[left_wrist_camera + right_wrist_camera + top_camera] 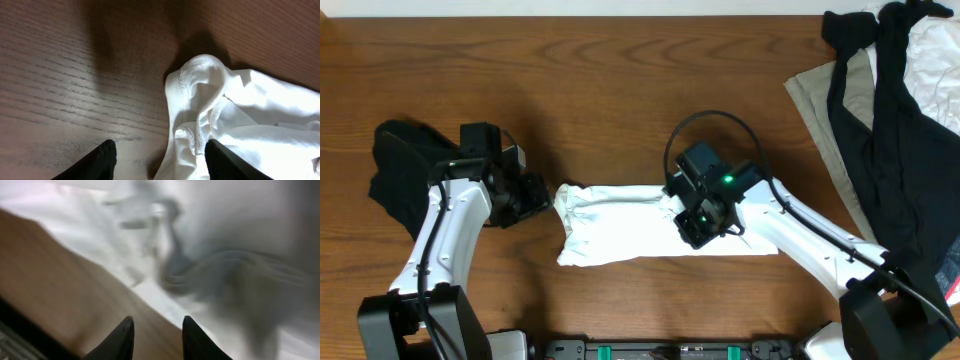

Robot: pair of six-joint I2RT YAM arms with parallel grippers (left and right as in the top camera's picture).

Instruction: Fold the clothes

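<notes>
The white T-shirt (620, 225) lies bunched into a long, rumpled band on the wooden table (570, 60), stretched between the two arms. One end sits right at the tips of the left gripper (160, 152) and the other end lies under the right gripper (156, 330). The left gripper's jaws stand apart and clamp nothing. In the left wrist view a stitched, curled hem of the shirt lies just ahead of them and partly in the gap, close to the inner finger (220, 160), while bare wood shows ahead of the outer one. The right gripper hangs low over the shirt near its own end of the band. Its wrist picture is blurred, but the two dark fingertips show a narrow gap with wood and white cloth seen through it and nothing pinched there. A black garment (395, 160) lies behind the left gripper, on the outer side of that arm. Well apart from the right gripper, past that arm's outer side, a heap of black (895, 130), beige (820, 100) and white (935, 50) pieces fills the far corner.
</notes>
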